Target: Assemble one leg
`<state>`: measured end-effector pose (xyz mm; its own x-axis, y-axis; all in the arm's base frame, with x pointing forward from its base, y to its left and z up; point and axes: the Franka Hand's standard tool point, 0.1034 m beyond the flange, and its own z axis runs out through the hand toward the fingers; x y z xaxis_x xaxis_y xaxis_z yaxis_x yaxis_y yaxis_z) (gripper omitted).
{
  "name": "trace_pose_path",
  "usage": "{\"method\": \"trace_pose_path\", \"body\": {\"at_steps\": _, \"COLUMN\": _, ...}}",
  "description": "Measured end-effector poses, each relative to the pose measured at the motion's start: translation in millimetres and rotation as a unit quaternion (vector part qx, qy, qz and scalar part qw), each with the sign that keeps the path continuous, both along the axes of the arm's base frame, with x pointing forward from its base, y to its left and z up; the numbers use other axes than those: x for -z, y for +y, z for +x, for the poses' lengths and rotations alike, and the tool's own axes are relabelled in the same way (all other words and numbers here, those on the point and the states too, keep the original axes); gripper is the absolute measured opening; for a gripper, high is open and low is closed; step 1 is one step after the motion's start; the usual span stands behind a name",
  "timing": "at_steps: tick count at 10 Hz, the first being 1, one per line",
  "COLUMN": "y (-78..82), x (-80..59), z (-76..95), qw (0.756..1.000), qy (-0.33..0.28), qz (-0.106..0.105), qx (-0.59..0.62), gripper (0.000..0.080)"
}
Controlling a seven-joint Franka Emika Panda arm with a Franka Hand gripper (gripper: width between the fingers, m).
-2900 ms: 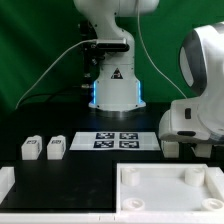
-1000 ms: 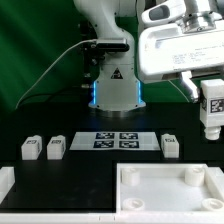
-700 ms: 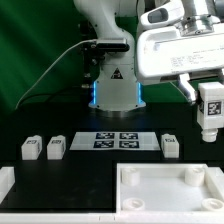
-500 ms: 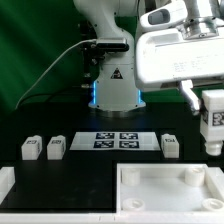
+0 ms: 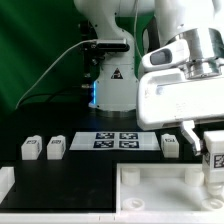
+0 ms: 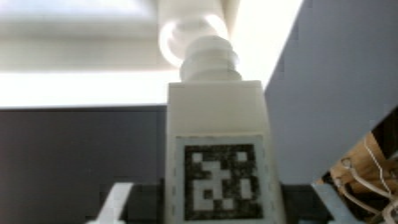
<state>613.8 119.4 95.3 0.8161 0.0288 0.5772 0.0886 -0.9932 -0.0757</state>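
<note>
Leg (image 6: 217,120), pinched at its sides by the closed gripper (image 6: 210,203), has been lifted and carried to just over the white panel (image 5: 150,195) at the exterior view's right, so seating looks next; its tag (image 6: 217,182) shows pattern only, no legible writing.

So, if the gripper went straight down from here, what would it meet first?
Probably the panel: the leg held in the gripper hangs just over its corner at the exterior view's right. Depth is unclear.
</note>
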Motion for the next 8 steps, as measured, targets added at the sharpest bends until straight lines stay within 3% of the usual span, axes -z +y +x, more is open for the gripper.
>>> {"method": "trace_pose_path", "body": {"at_steps": 5, "y": -2.2, "x": 8.3, "z": 12.1, "qw": 1.000, "qy": -0.001, "qz": -0.001, "qx": 0.003, "gripper": 0.0291}}
{"method": "trace_pose_path", "body": {"at_steps": 8, "y": -2.5, "x": 18.7, "z": 9.2, "qw": 1.000, "qy": -0.001, "qz": -0.003, "qx": 0.004, "gripper": 0.0291}}
